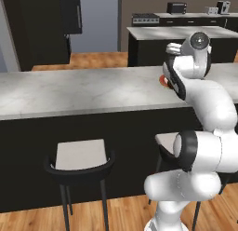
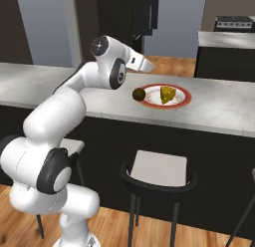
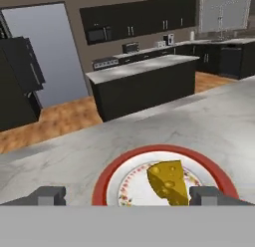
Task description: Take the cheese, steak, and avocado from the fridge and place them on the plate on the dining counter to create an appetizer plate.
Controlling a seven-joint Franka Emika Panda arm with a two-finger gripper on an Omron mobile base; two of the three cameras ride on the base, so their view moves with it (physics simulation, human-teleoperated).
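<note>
Gripper [image 3: 127, 197]: fingers spread wide apart, nothing between them, hovering over the plate [image 3: 107, 177]
Cheese [image 3: 169, 181]: wedge lying on the plate on the dining counter [image 2: 45, 86]
Dark round lump [image 2: 139, 94]: at the plate's rim; steak or avocado, cannot tell
Handling: cheese likely light, firm; best pinched across flat sides
Hidden: the arm covers most of the plate in the left base view

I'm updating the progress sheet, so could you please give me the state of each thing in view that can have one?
cheese: lying on the plate.
plate: flat on the dining counter, holding the cheese.
dark rounded lump: at the plate's left rim; steak or avocado, cannot tell.
gripper: open, empty, over the plate.
stools: standing at the counter, unoccupied.
</note>
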